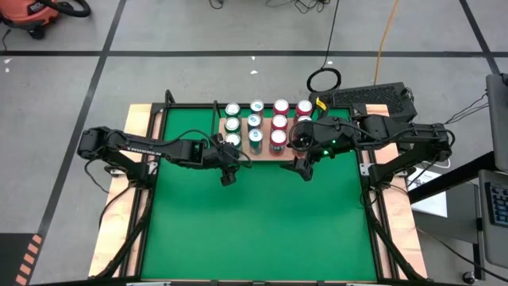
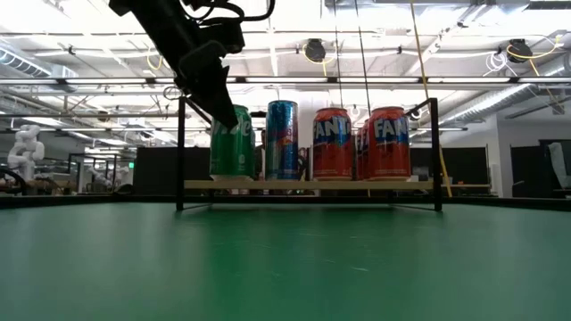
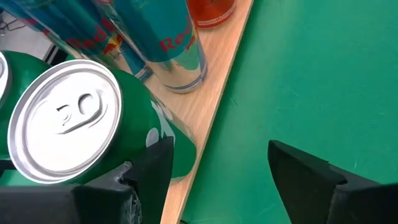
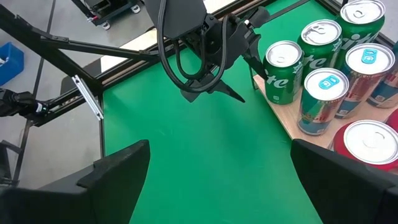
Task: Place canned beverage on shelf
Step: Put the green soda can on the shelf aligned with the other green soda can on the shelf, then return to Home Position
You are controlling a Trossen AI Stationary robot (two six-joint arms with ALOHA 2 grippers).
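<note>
Rows of green, blue and orange drink cans [image 1: 255, 125] on light-wood, black-railed shelf [image 1: 266, 154]; left jaws apart beside green aluminium can [image 3: 93, 124], right jaws apart.

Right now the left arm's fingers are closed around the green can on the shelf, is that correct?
Not quite. The left wrist view shows the left gripper with open fingers beside the green can, not closed around it. The can does stand on the shelf.

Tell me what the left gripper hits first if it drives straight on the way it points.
Probably the green mat: the left gripper looks down past the green can beside one finger, jaws open, nothing between them.
</note>
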